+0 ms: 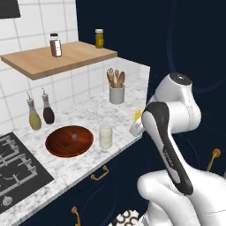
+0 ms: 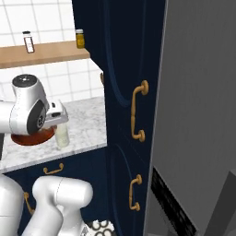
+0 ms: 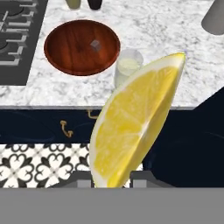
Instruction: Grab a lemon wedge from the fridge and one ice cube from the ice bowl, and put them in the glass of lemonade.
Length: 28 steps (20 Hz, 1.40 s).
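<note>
My gripper [image 3: 111, 179] is shut on the lemon wedge [image 3: 135, 122], a bright yellow slice that looms large in the hand view. In the left base view the lemon wedge [image 1: 137, 115] is held off the counter's front right edge, to the right of the glass of lemonade [image 1: 105, 137]. The ice bowl [image 1: 69, 141] of dark wood lies left of the glass, with one small ice cube [image 1: 75, 137] in it. From the hand, the ice bowl [image 3: 82, 47], ice cube [image 3: 94, 43] and glass of lemonade [image 3: 127, 65] lie beyond the wedge. The grey fridge [image 2: 198, 115] stands at the right.
A black stove [image 1: 15, 165] borders the marble counter [image 1: 88, 117] on the left. Two stoppered bottles [image 1: 40, 112] and a utensil crock [image 1: 116, 93] stand at the back wall under a wooden shelf [image 1: 53, 59]. Navy cabinets with gold handles [image 2: 136, 113] rise beside the counter.
</note>
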Tool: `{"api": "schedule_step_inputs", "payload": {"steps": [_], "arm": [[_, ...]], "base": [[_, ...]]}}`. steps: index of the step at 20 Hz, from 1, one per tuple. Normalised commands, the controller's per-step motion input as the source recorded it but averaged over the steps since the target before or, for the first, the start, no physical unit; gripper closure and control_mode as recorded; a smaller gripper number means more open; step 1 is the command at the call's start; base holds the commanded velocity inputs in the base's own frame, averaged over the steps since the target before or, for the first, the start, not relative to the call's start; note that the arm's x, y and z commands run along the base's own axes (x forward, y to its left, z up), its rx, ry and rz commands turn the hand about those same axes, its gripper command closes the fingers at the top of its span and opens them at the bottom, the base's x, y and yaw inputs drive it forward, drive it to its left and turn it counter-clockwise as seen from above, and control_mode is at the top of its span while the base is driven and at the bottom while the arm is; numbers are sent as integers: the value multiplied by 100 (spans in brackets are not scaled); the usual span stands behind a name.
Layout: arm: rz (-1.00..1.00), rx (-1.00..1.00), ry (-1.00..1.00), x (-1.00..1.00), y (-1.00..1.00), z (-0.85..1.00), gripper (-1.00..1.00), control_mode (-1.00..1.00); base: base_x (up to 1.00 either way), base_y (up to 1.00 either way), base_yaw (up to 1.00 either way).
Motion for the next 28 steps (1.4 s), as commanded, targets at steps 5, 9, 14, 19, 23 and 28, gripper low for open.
{"api": "schedule_step_inputs", "payload": {"steps": [5, 9, 14, 19, 23, 28], "arm": [[5, -9, 3, 62, 63, -3, 100, -100], [0, -9, 1, 63, 34, -31, 100, -100], [0, 0, 0, 80, 0, -52, 100, -100], [0, 0, 0, 21, 9, -5, 100, -100], [0, 0, 0, 10, 20, 0, 100, -100], [0, 0, 0, 19, 14, 0, 100, -100]], "base": [[0, 0, 0], [0, 0, 0], [0, 0, 0], [0, 0, 0], [0, 0, 0], [0, 0, 0]]}}
